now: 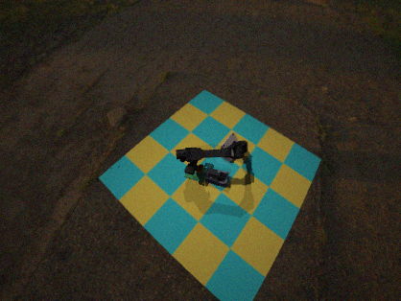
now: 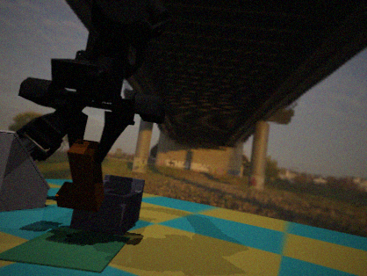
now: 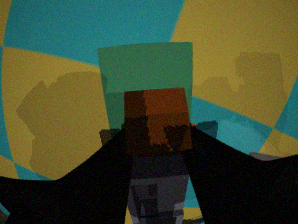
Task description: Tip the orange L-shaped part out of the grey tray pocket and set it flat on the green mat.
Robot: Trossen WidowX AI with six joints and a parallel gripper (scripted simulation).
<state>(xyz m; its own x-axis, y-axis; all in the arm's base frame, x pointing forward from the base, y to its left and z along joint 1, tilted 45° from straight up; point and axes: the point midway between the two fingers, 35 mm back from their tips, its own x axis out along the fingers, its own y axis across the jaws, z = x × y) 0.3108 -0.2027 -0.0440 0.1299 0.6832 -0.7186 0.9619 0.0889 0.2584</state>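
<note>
Carry step: the gripper [image 2: 89, 138] has its fingers clamped on the orange part [image 2: 83, 176], which hangs upright above the green mat [image 2: 66, 252] beside the grey tray [image 2: 118, 204]. Next, I judge — lower, lay it flat, release.
</note>
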